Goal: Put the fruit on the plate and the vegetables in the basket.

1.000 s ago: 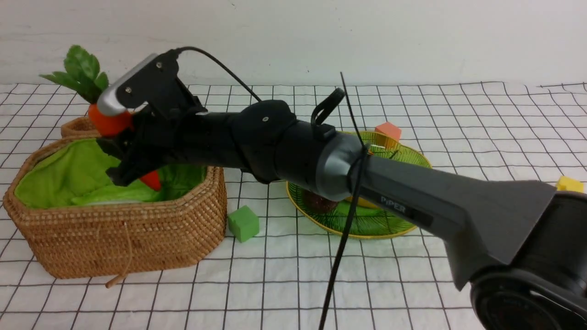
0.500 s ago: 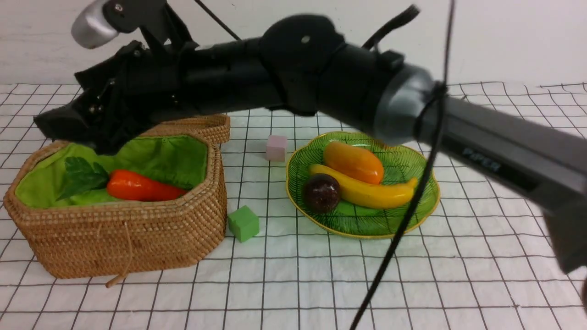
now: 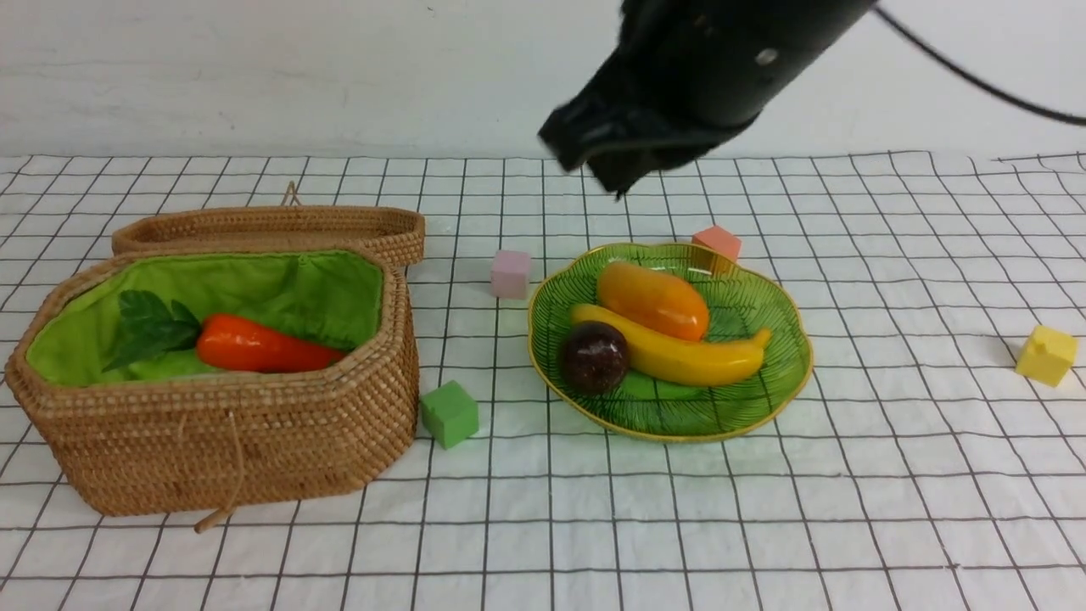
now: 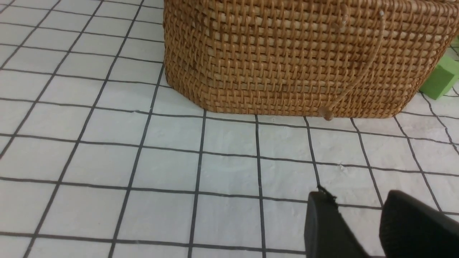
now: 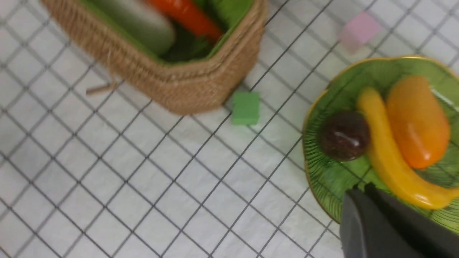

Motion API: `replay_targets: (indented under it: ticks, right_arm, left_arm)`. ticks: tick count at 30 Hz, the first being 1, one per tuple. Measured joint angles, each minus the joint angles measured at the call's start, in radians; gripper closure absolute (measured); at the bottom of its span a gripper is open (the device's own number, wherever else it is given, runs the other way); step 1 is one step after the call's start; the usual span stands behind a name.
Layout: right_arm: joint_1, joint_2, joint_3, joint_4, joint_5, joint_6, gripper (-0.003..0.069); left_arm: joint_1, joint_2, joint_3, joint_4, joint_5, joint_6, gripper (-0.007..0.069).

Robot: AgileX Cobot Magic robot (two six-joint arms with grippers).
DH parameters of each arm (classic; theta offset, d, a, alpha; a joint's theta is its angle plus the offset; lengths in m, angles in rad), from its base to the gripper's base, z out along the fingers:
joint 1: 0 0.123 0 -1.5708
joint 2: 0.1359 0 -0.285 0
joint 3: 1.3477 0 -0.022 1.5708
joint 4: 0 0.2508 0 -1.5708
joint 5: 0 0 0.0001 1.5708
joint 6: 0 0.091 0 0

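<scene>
The front view is showing only the orange carrot (image 3: 259, 344) with its leaves inside the green-lined basket (image 3: 229, 441), while the right wrist view is also revealing a white radish (image 5: 143, 25) lying beside it. That same view is showing the right hand (image 5: 360, 188) closed and empty; the front view is catching it blurred, high above the desk (image 3: 679, 526). The left hand (image 4: 353, 204) is appearing only in its own wrist view, a gap standing between its fingers, nothing between them, with the basket's woven wall ahead. The basket's lid (image 3: 280, 229) is lying open behind it. On the green glass plate (image 3: 713, 416), the mango (image 3: 653, 299), banana (image 3: 687, 356) and dark mangosteen (image 3: 594, 358) are resting close together. A green cube (image 3: 450, 414) is sitting between basket and plate, nearer the basket.
</scene>
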Motion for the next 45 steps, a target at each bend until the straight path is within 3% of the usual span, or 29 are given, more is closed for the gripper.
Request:
replay_targets:
  ticks: [10,21,26,32,37,41,45]
  right_arm:
    - [0.001,-0.236,0.126,-0.061,0.006,0.163,0.0667]
    - [0.001,-0.25,0.138,-0.089,0.007,0.167,0.0664]
    - [-0.016,-0.329,0.211,-0.163,0.004,0.089,0.0663]
    - [-0.236,-0.628,0.593,-0.148,-0.197,0.125,0.066]
    - [-0.524,-1.036,1.164,-0.134,-0.517,0.189,0.0656]
    - [-0.645,-1.34,1.512,-0.208,-0.651,0.198,0.0655]
    - [-0.716,-1.572,1.788,-0.259,-0.67,0.201,0.0651]
  left_arm:
    - [0.0,0.0,0.0,0.0,0.001,0.0,0.0388]
    - [0.0,0.0,0.0,0.0,0.001,0.0,0.0386]
    - [0.0,0.0,0.0,0.0,0.001,0.0,0.0386]
    - [0.0,0.0,0.0,0.0,0.001,0.0,0.0386]
    - [0.0,0.0,0.0,0.0,0.001,0.0,0.0386]
    - [0.0,0.0,0.0,0.0,0.001,0.0,0.0386]
    - [0.0,0.0,0.0,0.0,0.001,0.0,0.0386]
